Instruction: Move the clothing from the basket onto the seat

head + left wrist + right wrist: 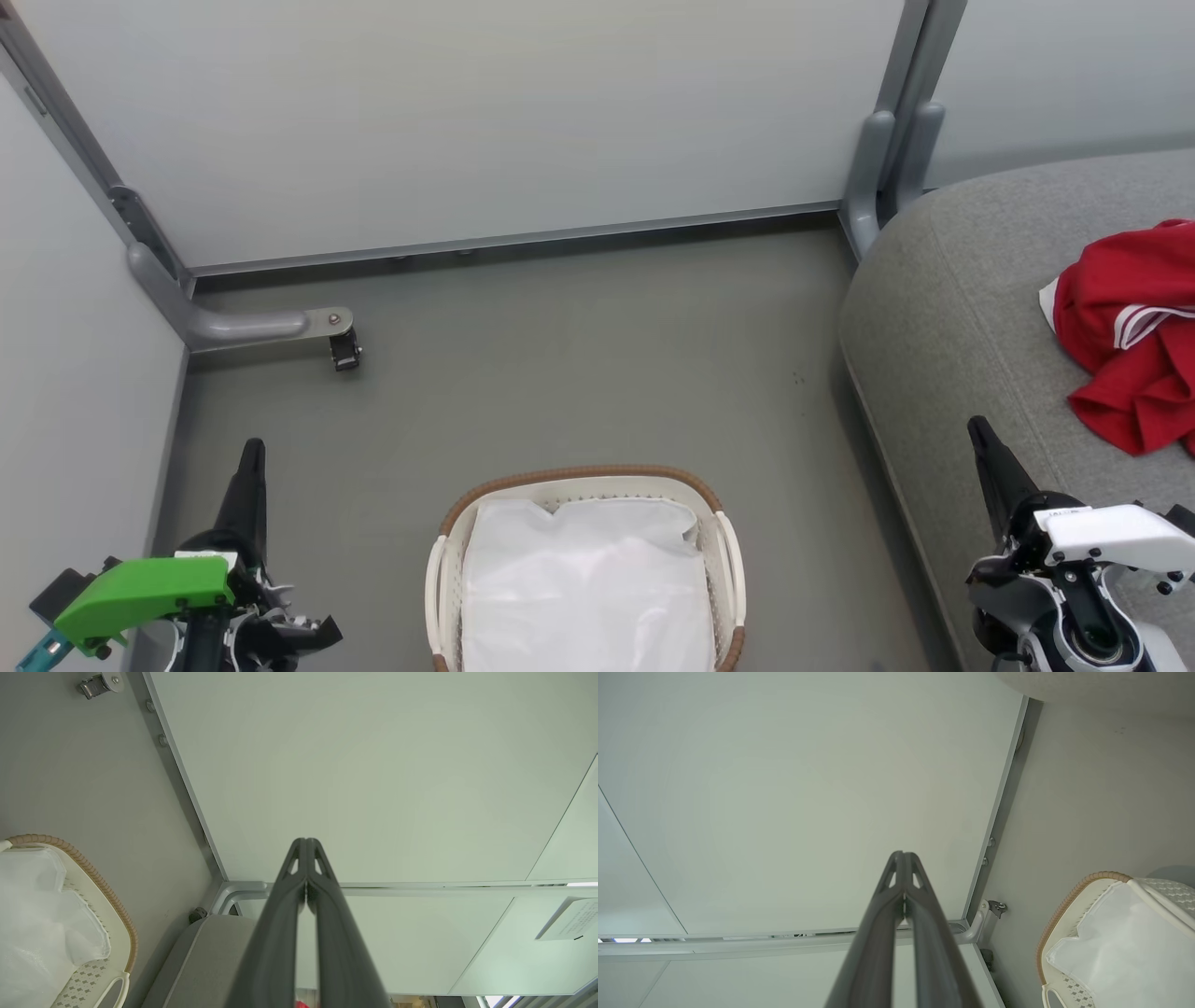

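Lying crumpled on the seat [943, 308], right of the basket [719, 523], is the red clothing [1134, 336]. The left gripper [252, 448], left of the basket, and the right gripper [978, 427], right of it, each have 2 fingers pressed together.

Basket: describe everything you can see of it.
The basket is oval, white perforated plastic with a brown woven rim and white side handles. A plain white cloth liner fills it; no red fabric shows inside. It stands upright on the grey floor, left of the sofa, apart from it. Its near end is cut off.
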